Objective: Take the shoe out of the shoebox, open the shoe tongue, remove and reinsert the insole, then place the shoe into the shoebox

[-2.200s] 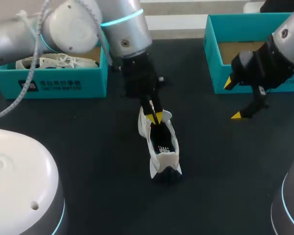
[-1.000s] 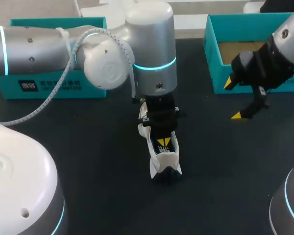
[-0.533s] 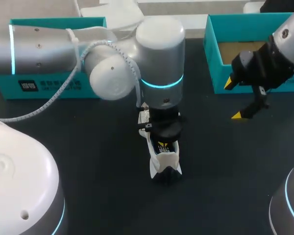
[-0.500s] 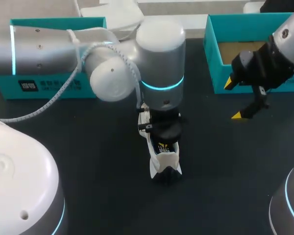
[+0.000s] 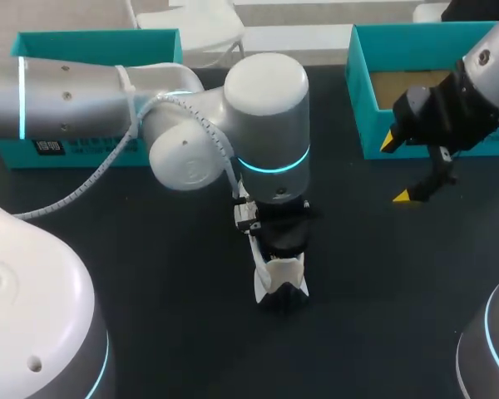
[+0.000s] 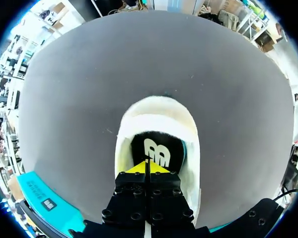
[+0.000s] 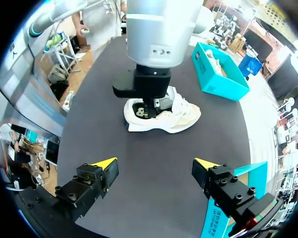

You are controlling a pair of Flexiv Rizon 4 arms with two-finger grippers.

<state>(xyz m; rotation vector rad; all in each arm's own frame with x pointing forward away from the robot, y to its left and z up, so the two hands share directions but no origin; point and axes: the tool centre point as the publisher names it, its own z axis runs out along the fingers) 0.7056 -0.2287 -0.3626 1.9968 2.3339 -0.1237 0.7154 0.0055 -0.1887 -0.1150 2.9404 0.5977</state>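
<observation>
A white shoe [image 5: 279, 281] lies on its sole in the middle of the black table, heel nearest the front edge. In the left wrist view my left gripper [image 6: 148, 167] is shut, its yellow tips together inside the shoe's [image 6: 156, 116] opening, right over the black insole [image 6: 158, 148] with a white logo. From above, the left arm's wrist [image 5: 270, 125] hides those fingers. My right gripper [image 5: 405, 168] hangs open off to the right, apart from the shoe, in front of the open teal shoebox [image 5: 364, 100]. Its own view shows the shoe [image 7: 164, 113] ahead under the left arm [image 7: 159, 44].
A second teal shoebox [image 5: 91, 141] stands at the back left, partly behind my left arm; in the right wrist view this box [image 7: 221, 74] holds another white shoe. Bare black tabletop [image 5: 175, 274] lies around the shoe.
My left arm lowered its shut gripper into the shoe's opening, towards the heel; the yellow tips are now hidden from above. The right arm kept still.
</observation>
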